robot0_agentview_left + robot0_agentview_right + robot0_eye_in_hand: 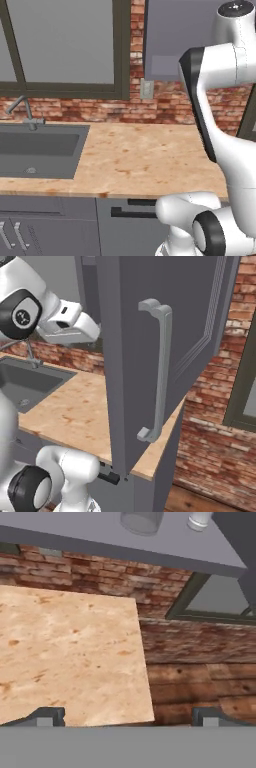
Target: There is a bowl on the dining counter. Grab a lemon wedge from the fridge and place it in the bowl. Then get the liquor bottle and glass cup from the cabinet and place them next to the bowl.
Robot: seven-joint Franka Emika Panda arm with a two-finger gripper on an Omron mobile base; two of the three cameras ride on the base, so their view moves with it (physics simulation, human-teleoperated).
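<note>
The hand view looks down at the front edge of the open cabinet's grey shelf (100, 542). The glass cup (141, 521) stands on it at the top middle, with the white liquor bottle (200, 519) just to its right; only their lower parts show. My gripper (130, 717) is open below them, with its fingertips (47, 716) far apart and nothing between them. In the right base view my hand (70, 323) reaches toward the cabinet, behind the edge of its open door (200, 316). The bowl, lemon wedge, fridge and dining counter are out of view.
The open door with its long grey handle (157, 371) hangs close to my right. Below lies a wood worktop (135, 160) with a grey sink (35, 150) and tap (25, 112) at the left. Behind are a brick wall (165, 107) and a window (60, 45).
</note>
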